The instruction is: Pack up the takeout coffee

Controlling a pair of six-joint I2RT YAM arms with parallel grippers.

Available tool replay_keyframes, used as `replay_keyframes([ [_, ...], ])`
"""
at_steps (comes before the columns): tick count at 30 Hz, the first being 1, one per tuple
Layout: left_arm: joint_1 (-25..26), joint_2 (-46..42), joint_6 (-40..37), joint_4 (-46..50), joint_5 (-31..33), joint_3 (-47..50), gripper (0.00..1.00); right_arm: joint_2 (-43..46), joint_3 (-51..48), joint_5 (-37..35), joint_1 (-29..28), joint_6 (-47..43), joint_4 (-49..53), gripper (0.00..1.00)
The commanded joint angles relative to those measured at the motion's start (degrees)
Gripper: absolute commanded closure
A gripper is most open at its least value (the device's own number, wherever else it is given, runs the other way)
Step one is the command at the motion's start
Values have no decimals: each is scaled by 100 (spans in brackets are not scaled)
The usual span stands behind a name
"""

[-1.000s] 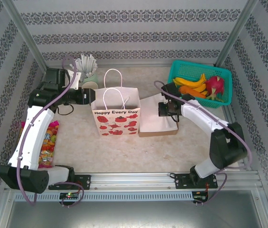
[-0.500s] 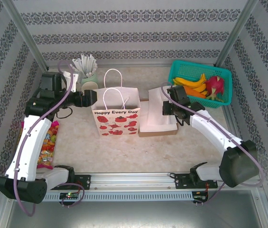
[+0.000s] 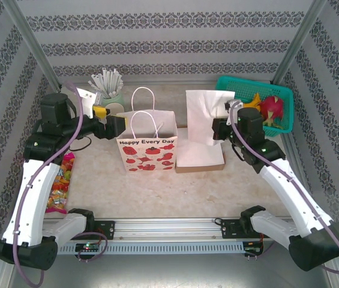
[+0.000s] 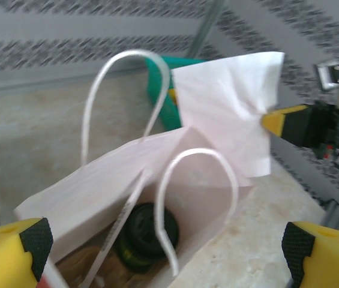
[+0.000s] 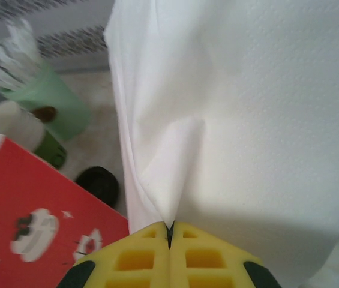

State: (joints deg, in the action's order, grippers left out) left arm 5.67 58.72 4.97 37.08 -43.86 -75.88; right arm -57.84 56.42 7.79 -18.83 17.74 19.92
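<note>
A small dark olive-green paper cup with a round black plastic lid is pictured low inside a white paper gift bag printed with red strawberries. The cup is judged light and easily crushed, best gripped around its body under the lid and kept upright. The left gripper is held wide apart at the bag's mouth. The right gripper is pinched on a white paper napkin.

Teal plastic mesh basket at 1 o'clock, holding yellow bananas and a pink dragon fruit. Mint-green holder of white sticks at 11 o'clock. Colourful sweets packet at 8 o'clock. Brown cardboard napkin tray right of centre; single white paper napkin upright above it.
</note>
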Motion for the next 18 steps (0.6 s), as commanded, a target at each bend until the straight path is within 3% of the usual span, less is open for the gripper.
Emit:
replay_keyframes([
  [1,220,-95,-357,-671,-887,-22,0,202,462,919,29,-156,-229,100],
  [8,1120,590,-1158,-541,-553,-743,0,13,1387,1811,-26,-537,-216,100],
  [11,1362,1063,-422,-976,22,-1067,0,-148,1689,2023,-174,-665,-379,100],
  [18,1492,1912,1435,-1763,-476,-1820,0,-691,2167,2224,-658,-1036,-578,100],
])
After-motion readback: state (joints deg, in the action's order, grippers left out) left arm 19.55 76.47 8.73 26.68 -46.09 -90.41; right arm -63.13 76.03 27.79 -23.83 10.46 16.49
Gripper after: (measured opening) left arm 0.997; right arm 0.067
